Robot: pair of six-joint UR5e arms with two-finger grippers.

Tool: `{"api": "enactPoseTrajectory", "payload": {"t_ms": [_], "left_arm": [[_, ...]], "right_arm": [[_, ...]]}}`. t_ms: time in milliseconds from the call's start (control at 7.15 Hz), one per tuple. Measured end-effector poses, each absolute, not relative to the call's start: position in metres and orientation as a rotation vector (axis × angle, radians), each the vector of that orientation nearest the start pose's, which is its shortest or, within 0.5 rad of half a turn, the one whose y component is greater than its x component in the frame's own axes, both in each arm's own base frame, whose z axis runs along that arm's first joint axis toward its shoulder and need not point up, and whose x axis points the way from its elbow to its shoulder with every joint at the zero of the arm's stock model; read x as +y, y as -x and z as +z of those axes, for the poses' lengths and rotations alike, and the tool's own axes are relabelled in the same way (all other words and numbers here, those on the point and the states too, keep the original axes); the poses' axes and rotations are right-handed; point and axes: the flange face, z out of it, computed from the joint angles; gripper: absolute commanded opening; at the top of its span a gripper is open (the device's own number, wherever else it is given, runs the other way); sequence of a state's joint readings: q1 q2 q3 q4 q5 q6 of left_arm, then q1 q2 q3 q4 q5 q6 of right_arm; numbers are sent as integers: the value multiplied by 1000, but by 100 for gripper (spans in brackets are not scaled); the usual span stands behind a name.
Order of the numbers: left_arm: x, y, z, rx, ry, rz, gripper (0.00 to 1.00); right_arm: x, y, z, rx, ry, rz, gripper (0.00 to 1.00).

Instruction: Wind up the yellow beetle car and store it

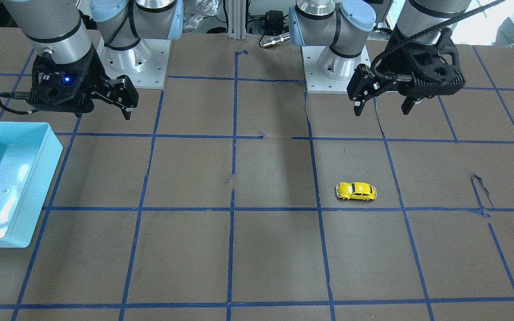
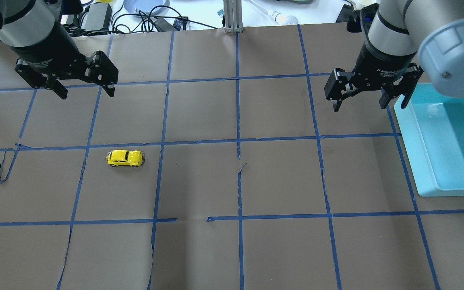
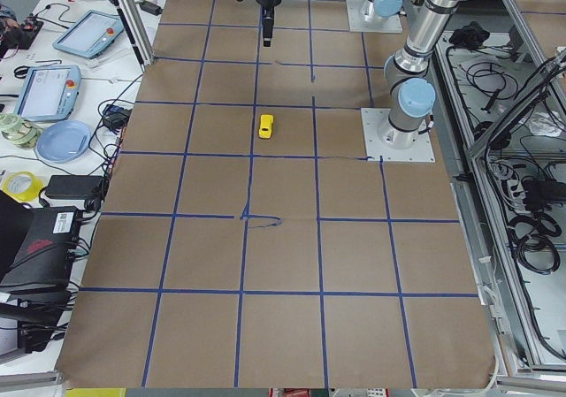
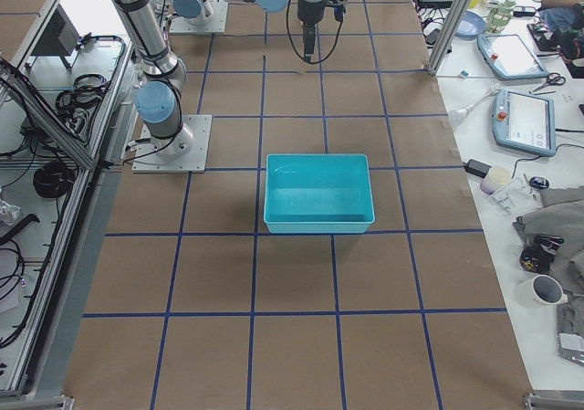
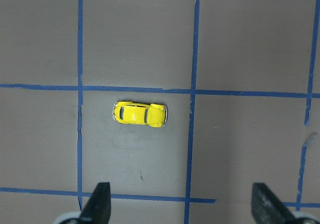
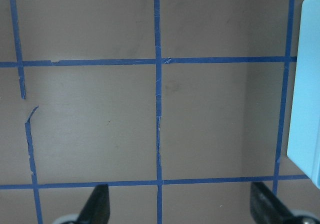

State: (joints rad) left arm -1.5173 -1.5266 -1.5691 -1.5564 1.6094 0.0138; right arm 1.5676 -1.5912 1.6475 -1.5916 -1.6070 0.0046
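The yellow beetle car (image 2: 125, 158) stands on its wheels on the brown table, in the left half of the overhead view. It also shows in the front view (image 1: 356, 191), the left side view (image 3: 265, 125) and the left wrist view (image 5: 140, 114). My left gripper (image 2: 85, 92) hangs open and empty above the table, well behind the car. My right gripper (image 2: 371, 104) hangs open and empty at the back right, beside the teal bin (image 2: 417, 133). The bin is empty.
The table is brown paper with a grid of blue tape (image 2: 238, 141). The bin sits well in from the table's right edge (image 1: 38, 187). Both arm bases (image 1: 337, 67) stand at the robot's edge of the table. Cables and devices lie beyond the far edge (image 2: 155, 16).
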Motion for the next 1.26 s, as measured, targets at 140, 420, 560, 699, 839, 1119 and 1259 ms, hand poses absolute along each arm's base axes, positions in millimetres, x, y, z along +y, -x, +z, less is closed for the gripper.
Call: {"api": "enactPoseTrajectory", "payload": {"t_ms": [140, 420, 560, 699, 839, 1119, 1259], "left_arm": [[-485, 104, 512, 3098, 62, -91, 100], [-484, 104, 511, 3100, 61, -89, 100], [-484, 105, 511, 3100, 60, -86, 100], [-483, 105, 511, 3100, 60, -86, 100], [-483, 105, 512, 3100, 59, -90, 100], [-477, 106, 517, 3103, 61, -102, 100], [-473, 107, 520, 3103, 63, -112, 100]], "right_arm": [[-480, -128, 462, 3178, -11, 56, 100], [-480, -129, 462, 3176, -3, 58, 100], [-480, -129, 462, 3176, 2, 58, 100], [-480, -129, 462, 3176, 2, 58, 100], [-480, -129, 462, 3175, 1, 57, 100], [-480, -129, 462, 3175, 0, 55, 100], [-480, -129, 462, 3175, 1, 54, 100]]}}
